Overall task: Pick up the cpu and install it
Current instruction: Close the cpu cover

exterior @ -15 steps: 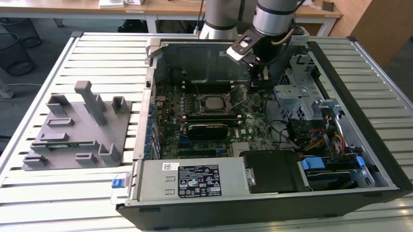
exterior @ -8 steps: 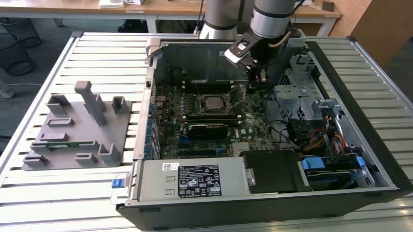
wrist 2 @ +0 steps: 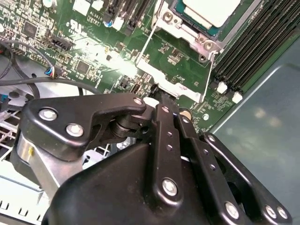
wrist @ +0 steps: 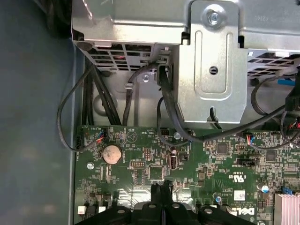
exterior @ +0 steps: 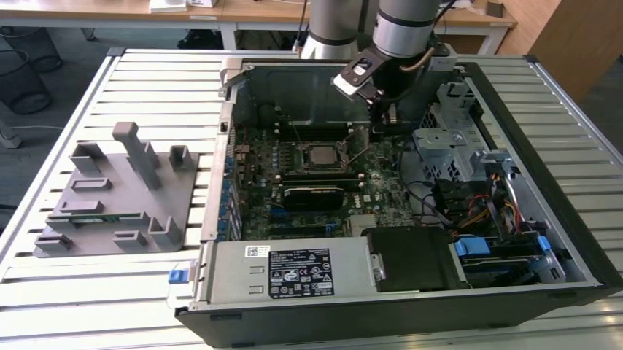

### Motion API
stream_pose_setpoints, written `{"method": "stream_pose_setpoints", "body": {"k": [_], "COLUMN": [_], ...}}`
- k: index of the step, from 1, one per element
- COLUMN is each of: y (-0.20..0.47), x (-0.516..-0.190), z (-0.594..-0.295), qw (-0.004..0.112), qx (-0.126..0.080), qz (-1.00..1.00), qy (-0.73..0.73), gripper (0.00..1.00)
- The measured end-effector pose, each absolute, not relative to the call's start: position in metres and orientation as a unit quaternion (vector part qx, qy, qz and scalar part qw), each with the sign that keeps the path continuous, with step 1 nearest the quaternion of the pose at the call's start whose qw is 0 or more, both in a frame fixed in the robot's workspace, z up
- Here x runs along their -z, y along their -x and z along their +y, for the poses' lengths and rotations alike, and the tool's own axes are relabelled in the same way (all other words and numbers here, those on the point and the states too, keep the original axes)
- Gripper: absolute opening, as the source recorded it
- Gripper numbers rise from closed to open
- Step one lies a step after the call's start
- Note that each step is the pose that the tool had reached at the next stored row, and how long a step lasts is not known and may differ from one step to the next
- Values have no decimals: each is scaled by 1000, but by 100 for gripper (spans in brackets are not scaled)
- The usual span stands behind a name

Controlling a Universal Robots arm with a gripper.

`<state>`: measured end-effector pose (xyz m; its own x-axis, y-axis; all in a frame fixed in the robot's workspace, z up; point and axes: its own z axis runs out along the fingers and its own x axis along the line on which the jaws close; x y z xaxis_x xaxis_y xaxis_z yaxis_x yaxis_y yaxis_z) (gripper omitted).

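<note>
Lying flat in the motherboard socket [wrist 2: 180, 30], the cpu [exterior: 319, 154] looks light, stiff and fragile, best gripped by opposite edges; the closed, empty gripper [wrist: 161, 187] hovers beside it on the exterior view's right.

cpu [exterior: 322, 154] | small silvery-grey square, pale edge | lying flat, metal top up | in socket on motherboard

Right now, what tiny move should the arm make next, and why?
Probably ease straight up a little. The cpu already sits in its socket. The gripper, shut and empty as far as shows, hangs low over the motherboard beside that socket, so rising looks safest.
</note>
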<state>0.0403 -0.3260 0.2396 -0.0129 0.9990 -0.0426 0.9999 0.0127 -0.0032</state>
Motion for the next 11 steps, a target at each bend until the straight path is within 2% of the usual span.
{"method": "stream_pose_setpoints", "body": {"k": [11], "y": [-24], "x": [-240], "z": [-326], "qw": [14], "qx": [16], "qz": [711], "qy": [-702], "gripper": [11]}}
